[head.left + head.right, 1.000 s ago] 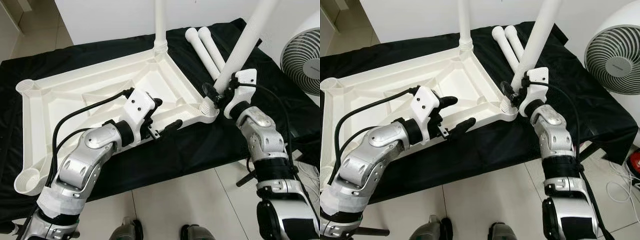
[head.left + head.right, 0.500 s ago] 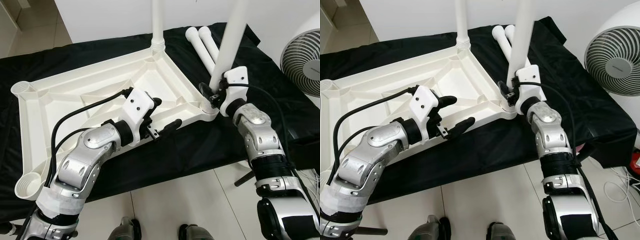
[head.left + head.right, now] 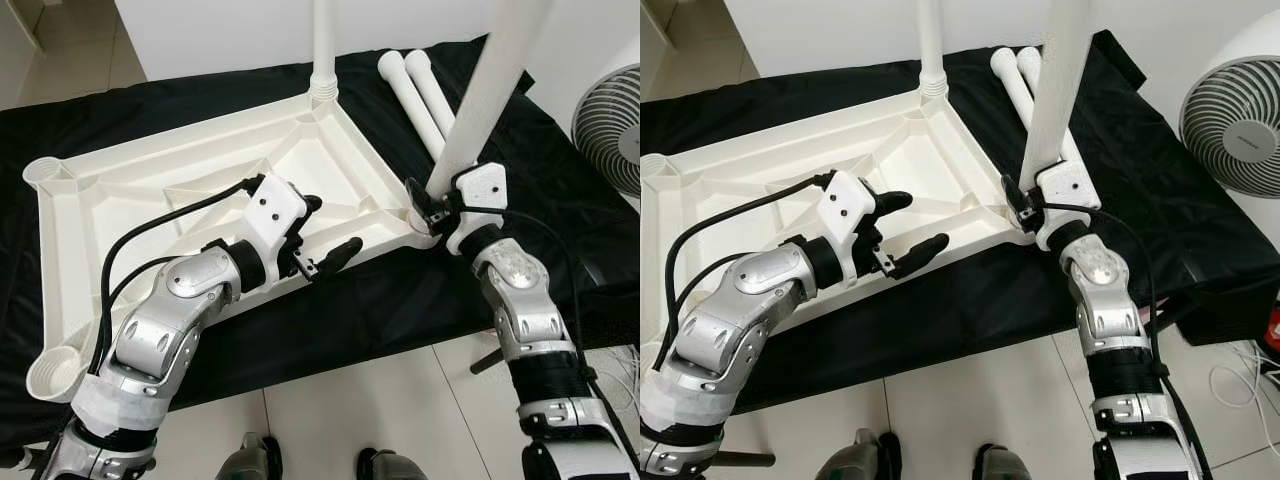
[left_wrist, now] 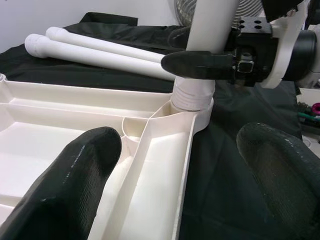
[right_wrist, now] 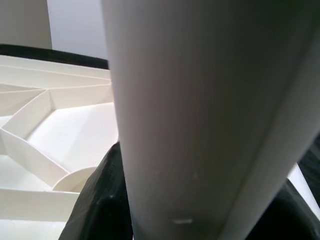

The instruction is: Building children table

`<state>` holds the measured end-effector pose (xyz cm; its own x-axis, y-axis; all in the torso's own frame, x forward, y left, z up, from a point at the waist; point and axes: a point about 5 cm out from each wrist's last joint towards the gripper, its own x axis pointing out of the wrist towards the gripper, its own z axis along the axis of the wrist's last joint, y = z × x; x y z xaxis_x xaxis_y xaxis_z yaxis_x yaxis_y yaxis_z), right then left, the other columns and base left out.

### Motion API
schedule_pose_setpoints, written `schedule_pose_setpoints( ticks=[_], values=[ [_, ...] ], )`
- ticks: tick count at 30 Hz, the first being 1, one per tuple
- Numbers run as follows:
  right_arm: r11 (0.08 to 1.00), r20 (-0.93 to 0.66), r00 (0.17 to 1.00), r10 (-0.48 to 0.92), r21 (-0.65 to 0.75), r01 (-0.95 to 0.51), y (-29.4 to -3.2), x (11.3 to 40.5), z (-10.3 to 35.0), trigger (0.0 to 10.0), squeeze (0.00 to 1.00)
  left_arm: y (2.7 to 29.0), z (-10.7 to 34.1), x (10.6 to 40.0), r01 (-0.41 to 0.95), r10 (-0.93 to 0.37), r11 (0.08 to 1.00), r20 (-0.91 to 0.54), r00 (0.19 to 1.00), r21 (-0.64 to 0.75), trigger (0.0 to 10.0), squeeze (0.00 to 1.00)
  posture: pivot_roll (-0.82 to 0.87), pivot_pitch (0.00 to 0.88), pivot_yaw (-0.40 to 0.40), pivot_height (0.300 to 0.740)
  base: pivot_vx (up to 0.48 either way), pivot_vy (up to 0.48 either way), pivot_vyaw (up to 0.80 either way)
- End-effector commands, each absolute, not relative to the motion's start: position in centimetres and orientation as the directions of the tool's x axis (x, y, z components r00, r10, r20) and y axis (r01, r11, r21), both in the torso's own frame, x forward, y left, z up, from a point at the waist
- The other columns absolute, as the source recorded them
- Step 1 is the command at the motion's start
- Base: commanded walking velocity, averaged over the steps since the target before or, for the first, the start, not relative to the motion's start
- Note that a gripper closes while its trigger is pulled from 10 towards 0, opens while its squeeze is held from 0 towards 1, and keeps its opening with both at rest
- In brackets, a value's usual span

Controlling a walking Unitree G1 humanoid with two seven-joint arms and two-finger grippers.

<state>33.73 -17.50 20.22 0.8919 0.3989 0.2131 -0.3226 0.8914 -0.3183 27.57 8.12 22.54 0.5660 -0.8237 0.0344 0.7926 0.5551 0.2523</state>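
Left eye view: the white tabletop (image 3: 200, 180) lay upside down on a black cloth (image 3: 420, 290), ribs facing up, with a round leg socket at each corner.
Step in hand: fitting the second leg. One leg (image 3: 324, 45) stood upright in the far corner socket; a second leg (image 3: 485, 95) was seated at the near right corner socket (image 3: 420, 215), leaning a little to the right rather than standing straight.
Right gripper (image 3: 425, 200): its fingers were closed around the base of the leaning leg, just above the threaded collar. In the right wrist view the leg (image 5: 200, 115) ran close past the lens with one dark finger (image 5: 100, 200) pressed against it.
Left gripper (image 3: 325, 235): its fingers were spread apart, straddling the tabletop's near rim without clamping it; one finger (image 4: 75, 185) sat over the ribbed inside, the other (image 4: 285, 165) over the cloth outside the rim.
Spare legs (image 3: 425, 95): two lay side by side on the cloth at the far right, well apart from both grippers.
Remaining sockets: the far left socket (image 3: 45, 172) and near left socket (image 3: 55, 365) held nothing.
Next move, as a judgement: bring the leaning leg upright and turn it until the thread bites, while the left fingers close on the rim to stop the tabletop sliding.
Nearby: a fan (image 3: 1235, 115) stood to the right.
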Motion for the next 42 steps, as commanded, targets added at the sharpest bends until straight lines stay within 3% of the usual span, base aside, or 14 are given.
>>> schedule_pose_setpoints(
  ticks=[1, 16, 30, 42],
  values=[
    [0.906, 0.06, 0.927, 0.37, -0.242, -0.346, -18.2, 33.6, 16.6, 10.0, 0.0, 8.4, 22.5, 27.5, 0.784, -0.814, 0.569, 0.034, 0.58, 0.25, 10.0, 0.0, -0.05, 0.162, 0.078, 0.74, 0.0, 0.0, 0.0],
    [0.935, -0.078, 0.94, 0.332, -0.105, -0.339, -18.1, 35.5, 16.5, 10.0, 0.0, 8.4, 22.6, 27.6, 0.782, -0.814, 0.568, 0.035, 0.58, 0.256, 10.0, 0.0, -0.05, 0.161, 0.08, 0.74, 0.0, 0.0, 0.0],
    [0.942, -0.175, 0.934, 0.313, -0.068, -0.328, -18.1, 36.4, 16.1, 10.0, 0.0, 8.3, 22.5, 27.5, 0.781, -0.813, 0.571, 0.038, 0.582, 0.255, 10.0, 0.0, -0.05, 0.15, 0.067, 0.74, 0.0, 0.0, 0.0],
    [0.981, -0.093, 0.978, 0.188, 0.07, -0.182, -19.2, 35.7, 15.3, 10.0, 0.0, 8.3, 22.5, 27.4, 0.783, -0.815, 0.568, 0.038, 0.578, 0.255, 10.0, 0.0, -0.05, 0.14, 0.066, 0.74, 0.0, 0.0, 0.0]
  ],
)
